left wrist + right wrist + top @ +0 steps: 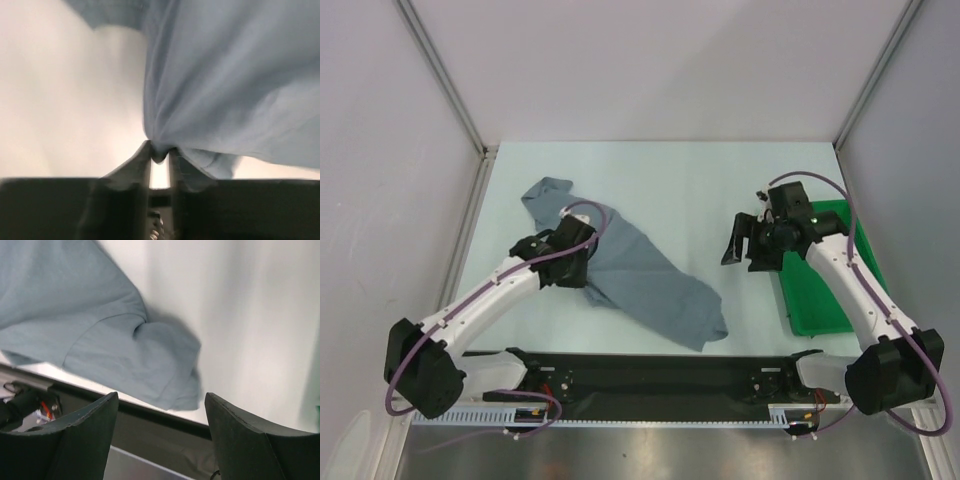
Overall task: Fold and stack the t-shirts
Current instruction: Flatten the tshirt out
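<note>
Blue-grey plain t-shirt (655, 285) pinched by the left claw (160, 151).

The left arm (490, 295) stretches forward from its base, wrist bent down. The left gripper (160, 150) has its fingers (137, 167) drawn almost together, a fold of the t-shirt (225, 75) pinched between their tips. The right arm (850, 280) is raised and angled inward, and the right gripper (160, 396) has its jaws spread wide apart.

The t-shirt (640, 275) lies on the surface (720, 180), spreading ahead and to the right of the left hand (160, 150), which sits at its edge; the right hand (745, 245) stands well to the shirt's right; the tray (820, 300) lies just right of that hand.
</note>
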